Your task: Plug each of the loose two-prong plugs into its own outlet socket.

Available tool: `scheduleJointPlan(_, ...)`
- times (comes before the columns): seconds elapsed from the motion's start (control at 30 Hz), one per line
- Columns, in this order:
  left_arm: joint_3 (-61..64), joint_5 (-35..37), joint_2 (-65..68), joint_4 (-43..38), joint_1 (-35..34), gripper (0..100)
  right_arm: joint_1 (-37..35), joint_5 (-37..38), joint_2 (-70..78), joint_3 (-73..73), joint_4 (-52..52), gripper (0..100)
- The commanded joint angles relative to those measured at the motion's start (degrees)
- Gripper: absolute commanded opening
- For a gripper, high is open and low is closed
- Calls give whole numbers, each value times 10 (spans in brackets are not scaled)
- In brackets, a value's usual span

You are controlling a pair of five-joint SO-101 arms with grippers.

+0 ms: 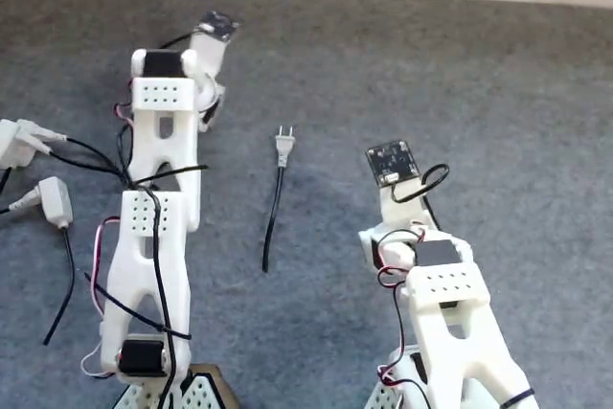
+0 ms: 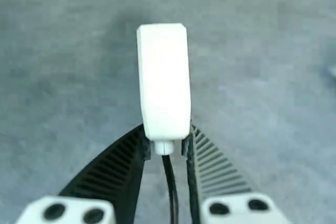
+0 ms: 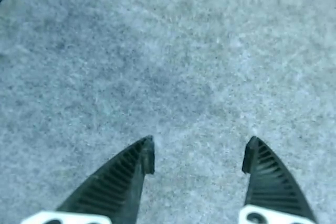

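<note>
A loose two-prong plug [image 1: 283,144] lies on the grey carpet between the arms, prongs facing away, its black cable [image 1: 273,213] trailing toward me. My left gripper [image 2: 165,137] is shut on the cable end of a white rectangular block [image 2: 164,80]. The block sticks straight out past the fingertips, and a black cord runs back from it between the fingers. I cannot see its face. In the right wrist view, my right gripper [image 3: 199,156] is open above bare carpet with nothing between its fingers. Two more white plug-like pieces [image 1: 21,141] [image 1: 53,200] lie at the far left.
Black and coloured wires [image 1: 144,179] drape over the left arm [image 1: 163,141]. The right arm [image 1: 431,275] stands to the right of the loose plug. Grey carpet [image 1: 498,93] stretches across the far right. A pale wall edge runs along the back.
</note>
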Motion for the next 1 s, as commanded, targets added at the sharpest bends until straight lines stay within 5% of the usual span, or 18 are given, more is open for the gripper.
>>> scheduleJointPlan(0.0, 141, -9, -127, 19, 14, 4, 2, 4, -4, -6, -12, 266)
scheduleJointPlan(0.47, 934, -363, -628, 17, 102, 4, 2, 4, -3, -6, -12, 266)
scheduleJointPlan(0.8, 1237, -452, -901, 11, 109, 4, 1, 4, 1, -5, -26, 266)
scheduleJointPlan(0.97, 1279, -399, -951, -117, 89, 84, 1, 4, 1, -5, -26, 266)
